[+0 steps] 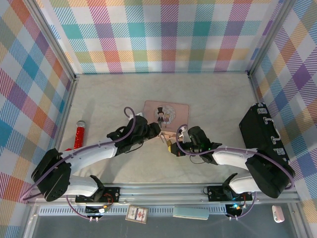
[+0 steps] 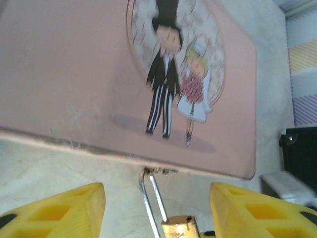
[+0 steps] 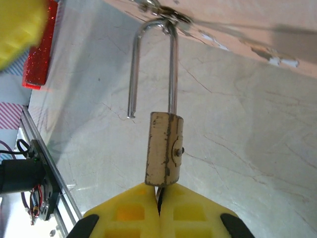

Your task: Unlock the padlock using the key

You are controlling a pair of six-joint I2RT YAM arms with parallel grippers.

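1. Right tool point(image 3: 159, 203): my fingers are pressed fully together, tips hard up against the underside of the padlock. A thin dark sliver shows at the seam between them. I judge this to be the key point(image 3: 158, 192), pinched in my grip and seated in the keyway, though it is too small to confirm.
2. Padlock point(image 3: 164, 148): the brass body sits directly beyond my right fingertips, near the middle of the bench point(image 3: 257, 148) and just in front of the pink tin. It is clear of the bench.
3. Shackle point(image 3: 173, 69): one leg enters the body. The other leg's free end stands clear of the body, out to one side. Finding: the lock has released.
4. Left tool point(image 2: 156, 196): my jaws are well apart and hold nothing. One finger stands on each side of the shackle, and neither touches it.
5. Pink tin point(image 2: 74, 74): the bend of the shackle is threaded through a small hasp point(image 3: 163, 12) on the tin's near edge.
6. Assessment: the unlocking itself appears complete. What is left, in my judgement, is at most letting go of the key and, if required, lifting the shackle out of the hasp.
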